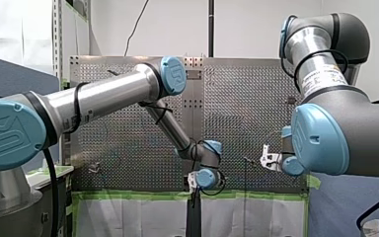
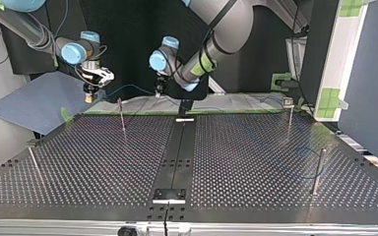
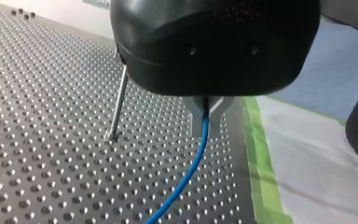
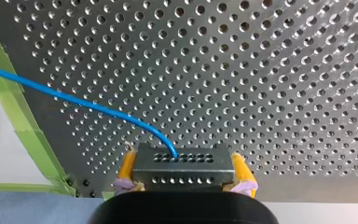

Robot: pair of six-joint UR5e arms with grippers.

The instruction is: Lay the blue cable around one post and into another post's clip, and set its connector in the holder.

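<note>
My right gripper [image 4: 182,161] is shut on the grey connector block [image 4: 182,173], with a yellow pad [image 4: 127,167] on each side of it. The blue cable [image 4: 74,99] leaves the connector's face and curves off over the perforated table. My left gripper [image 3: 206,108] is shut on the same blue cable [image 3: 191,168], which hangs from its metal fingers down to the table. In the top view my right gripper [image 2: 87,96] hovers beyond the table's far edge at the left. My left gripper [image 2: 158,92] is near the far middle, and the cable [image 2: 128,87] arcs between them.
A thin post [image 2: 122,115] stands between the two grippers; it also shows beside my left gripper as post [image 3: 119,107]. A clip-topped post [image 2: 289,114], a thicker post [image 2: 318,169] and a leaning post [image 2: 33,162] stand elsewhere. A holder plate [image 2: 168,194] sits at the near middle. Green tape [image 3: 261,154] edges the table.
</note>
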